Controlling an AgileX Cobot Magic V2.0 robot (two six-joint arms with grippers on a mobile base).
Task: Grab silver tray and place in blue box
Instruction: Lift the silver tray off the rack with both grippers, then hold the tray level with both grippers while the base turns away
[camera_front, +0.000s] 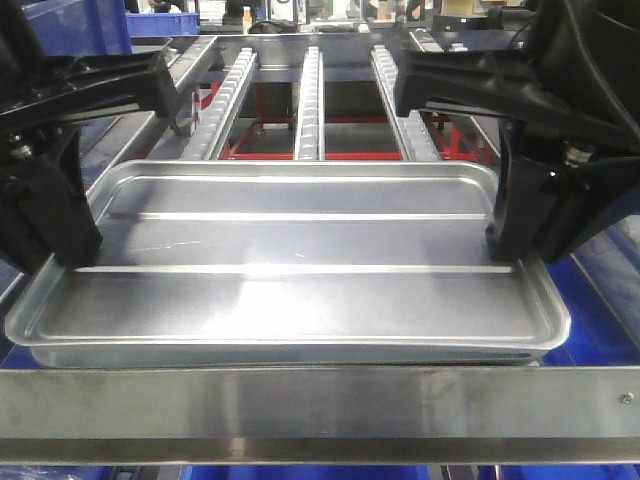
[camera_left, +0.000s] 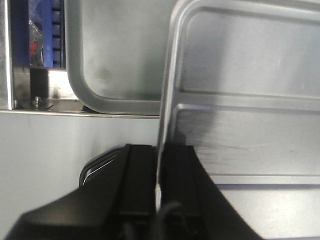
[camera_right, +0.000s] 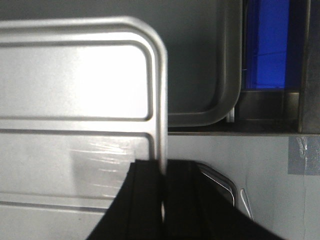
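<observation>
Here the silver tray (camera_front: 300, 250) is held level by both arms, each one gripping one of its short ends. Its shiny flat centre faces up and shows two long parallel ridges. The jaws of the left gripper (camera_front: 70, 255) are clamped on the left rim of the silver tray; in the left wrist view the left gripper (camera_left: 159, 165) has one black finger (camera_left: 137, 180) outside the thin rim and the other inside it. The right gripper (camera_front: 505, 245) does the same on the right rim. In the right wrist view the jaws of the right gripper (camera_right: 164, 180) are pressed together on the edge of the silver tray (camera_right: 75, 85).

Directly under the silver tray (camera_left: 240, 75) lies a second tray (camera_left: 120, 65) of the same kind. Its rounded corner shows past the corner of the silver tray in both wrist views, and its front rim (camera_front: 300, 356) shows just below the near rim. I cannot tell if the two are touching.

In front of the silver tray, a flat steel bar (camera_front: 300, 400) runs across the whole front view. Behind the silver tray, three roller rails (camera_front: 310, 100) lead away over a red frame (camera_front: 270, 152). Farther behind the silver tray, to its left, stands a blue container (camera_front: 80, 25); more blue plastic (camera_front: 605, 290) shows beside its right end. I cannot tell which of them is the box of the task.
</observation>
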